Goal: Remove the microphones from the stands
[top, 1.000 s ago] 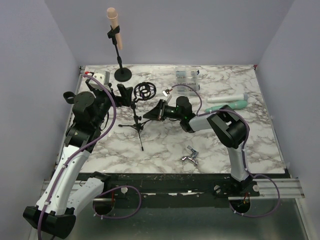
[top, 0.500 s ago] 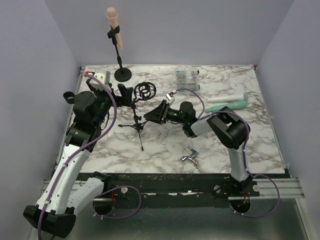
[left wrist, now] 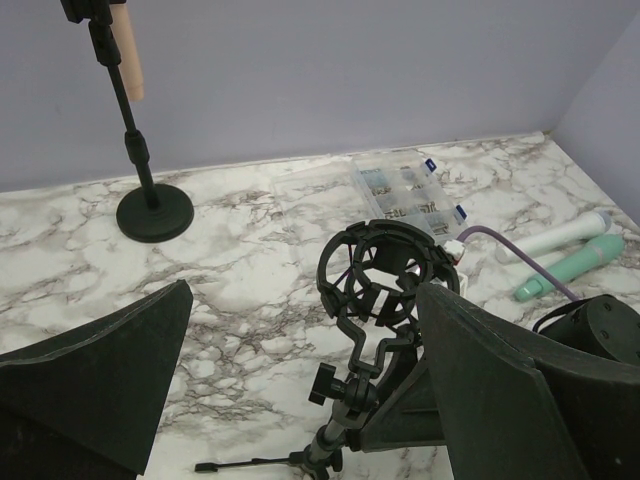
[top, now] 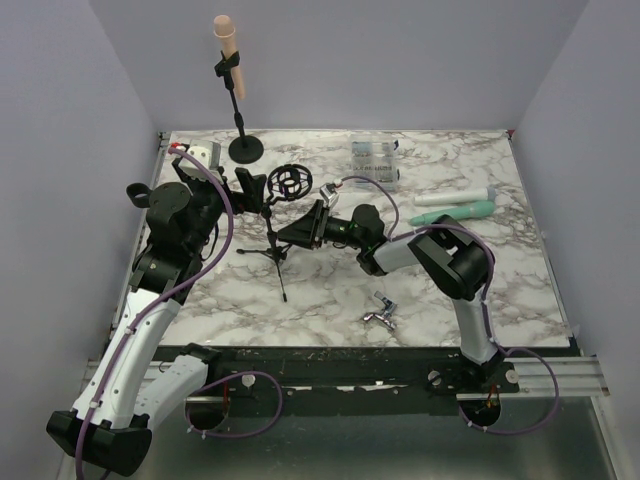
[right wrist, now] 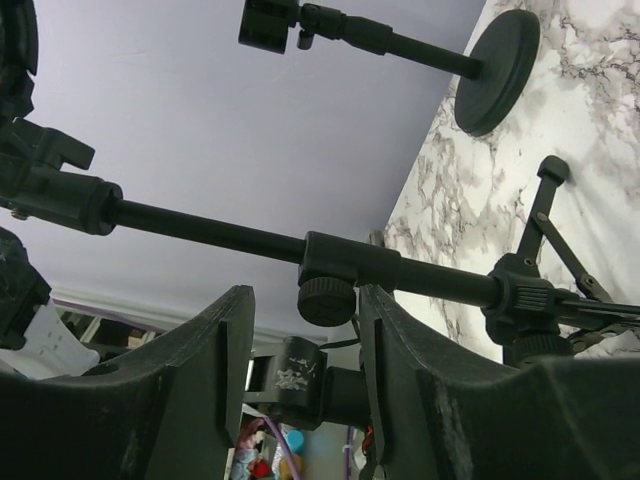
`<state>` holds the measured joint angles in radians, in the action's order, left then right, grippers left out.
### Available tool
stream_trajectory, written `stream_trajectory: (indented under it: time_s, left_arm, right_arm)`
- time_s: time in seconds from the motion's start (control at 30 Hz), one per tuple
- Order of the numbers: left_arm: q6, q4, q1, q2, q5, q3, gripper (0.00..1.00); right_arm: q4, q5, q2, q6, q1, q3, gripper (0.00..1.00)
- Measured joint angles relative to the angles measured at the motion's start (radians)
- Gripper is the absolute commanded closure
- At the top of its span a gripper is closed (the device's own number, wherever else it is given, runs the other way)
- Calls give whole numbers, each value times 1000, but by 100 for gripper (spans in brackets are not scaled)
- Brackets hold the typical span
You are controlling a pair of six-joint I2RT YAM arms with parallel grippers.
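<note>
Right gripper [right wrist: 300, 300]: jaws spread, straddling the knob on the tripod stand [right wrist: 200, 228] pole. Left gripper [left wrist: 300, 295]: jaws fully spread, near the shock mount [left wrist: 385, 270]. Microphone [top: 227, 40]: clipped on the round-base stand [top: 246, 150], far left.

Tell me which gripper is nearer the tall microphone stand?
Left. The left gripper hangs just in front of the tall stand; the right gripper is farther forward, at the tripod pole.

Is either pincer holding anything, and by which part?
Nothing is held: left pincer gapes before the black ring-shaped shock mount; right pincer straddles the knob on the black tripod stand's pole, unclamped.
</note>
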<state>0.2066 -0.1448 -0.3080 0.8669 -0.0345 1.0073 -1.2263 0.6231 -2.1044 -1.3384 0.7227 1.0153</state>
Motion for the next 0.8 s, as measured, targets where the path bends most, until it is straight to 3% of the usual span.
stream_trajectory:
  time_s: [0.33, 0.5, 0.7, 0.8]
  left_arm:
    - [0, 0, 0, -3, 0, 0, 1]
    - [0, 0, 0, -5, 0, 0, 2]
    - [0, 0, 0, -6, 0, 0, 1]
    - [0, 0, 0, -6, 0, 0, 1]
  right_arm:
    - [15, -1, -32, 2, 0, 18, 55]
    - [31, -1, -35, 7, 2, 33, 62]
    - [36, -1, -35, 16, 3, 43, 97]
    - [38, -4, -35, 37, 4, 43, 99]
